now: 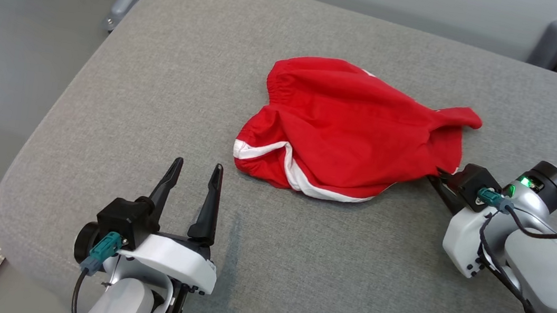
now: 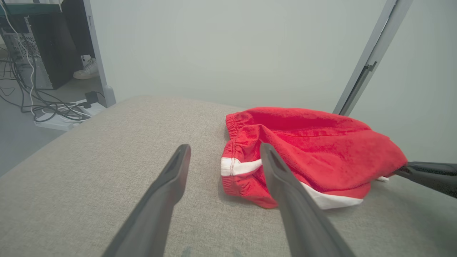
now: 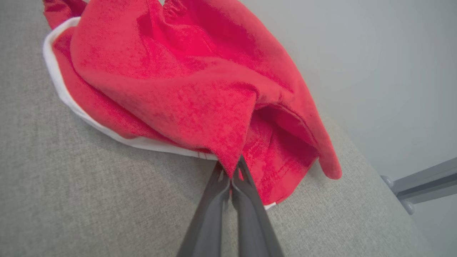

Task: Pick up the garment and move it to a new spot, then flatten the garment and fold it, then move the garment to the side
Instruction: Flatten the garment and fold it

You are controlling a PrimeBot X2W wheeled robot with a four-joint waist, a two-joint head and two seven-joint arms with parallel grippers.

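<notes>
Head view, garment (image 1: 345,133) lying left-to-right, right jaws pinching its end, left jaws spread.

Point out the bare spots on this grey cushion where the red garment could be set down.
Bare: the wide stretch of grey cushion left of the red garment, beyond the left tool; also the near strip between both tools, in front of the garment. Crowded: the garment's right edge, where the right tool pinches it.

Grey fabric cushion (image 1: 297,265); grey floor (image 1: 15,50); cable tangle (image 2: 46,109) left; pale wall (image 2: 214,46); metal post (image 2: 371,60).
</notes>
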